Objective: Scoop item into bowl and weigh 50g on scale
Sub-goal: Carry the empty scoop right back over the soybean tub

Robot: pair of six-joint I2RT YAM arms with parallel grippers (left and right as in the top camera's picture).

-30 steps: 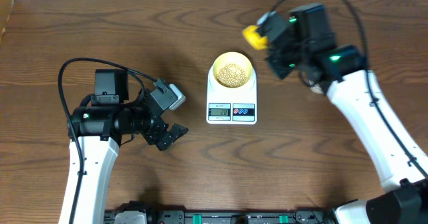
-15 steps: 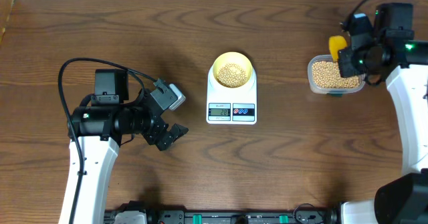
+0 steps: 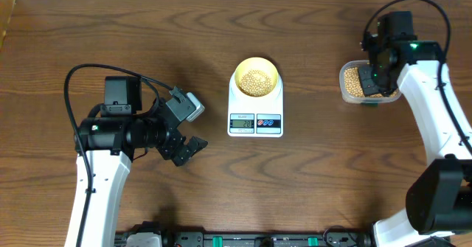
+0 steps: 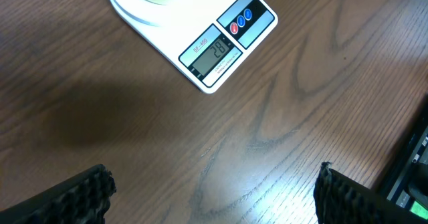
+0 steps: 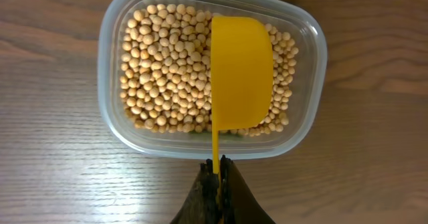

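- A robotics lab bench: two white-and-black robot arms, the left arm (image 3: 96, 188) and the right arm (image 3: 431, 129), stand at a wood-grain table (image 3: 147, 26).
- Black cables (image 3: 67, 92) loop off the arms in the open, uncovered, as on test rigs.
- Along the table's near edge runs a black rack of hardware (image 3: 243, 239) with green connectors.
- The household goods look like test props: a white digital scale (image 3: 255, 122), a clear plastic tub (image 5: 107, 63) of beans (image 5: 167, 77) and a yellow scoop (image 5: 241, 70), with scale and tub set well apart on the tabletop.
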